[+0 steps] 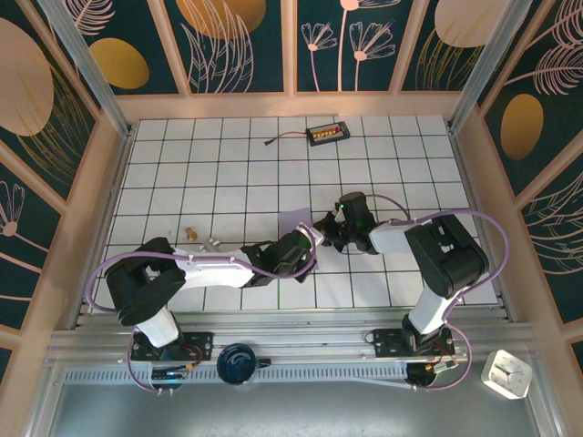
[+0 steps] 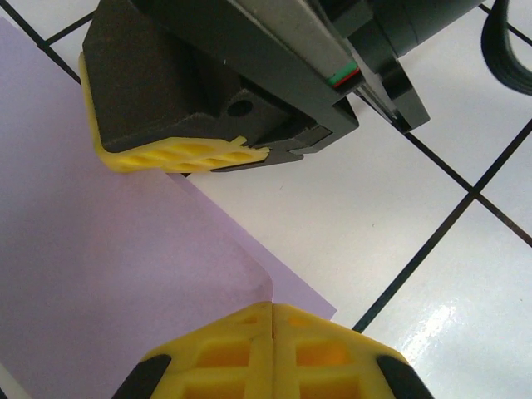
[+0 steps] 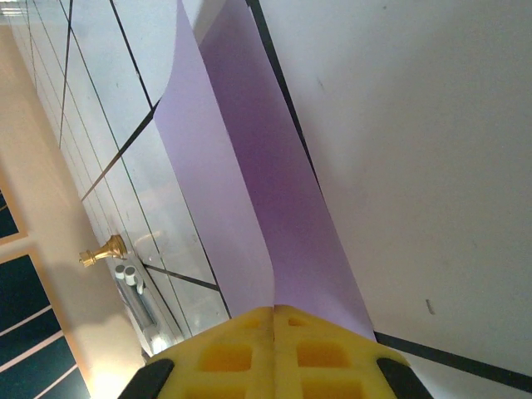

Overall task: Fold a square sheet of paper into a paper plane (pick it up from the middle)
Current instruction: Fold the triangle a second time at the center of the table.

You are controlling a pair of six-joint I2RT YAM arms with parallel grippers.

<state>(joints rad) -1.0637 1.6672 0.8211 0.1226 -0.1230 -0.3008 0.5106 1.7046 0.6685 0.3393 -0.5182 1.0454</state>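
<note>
The square sheet of paper (image 1: 295,218) is pale lavender and lies partly lifted on the white tiles at the table's middle. In the left wrist view the paper (image 2: 108,266) curls up at its edge into my left gripper (image 2: 273,306), which is shut on it. My right gripper (image 3: 274,309) is shut on a raised fold of the paper (image 3: 274,191), which runs away from the fingertips in two layers. From above, the left gripper (image 1: 308,241) and the right gripper (image 1: 323,228) meet tip to tip over the sheet. The right gripper's yellow finger (image 2: 183,155) rests at the paper's edge.
A black box with orange connectors (image 1: 326,134) and its cable lie at the back. A small brass piece (image 1: 190,233) and a silvery-white block (image 1: 211,243) sit just behind the left arm. A white object (image 1: 506,373) stands outside the frame, bottom right.
</note>
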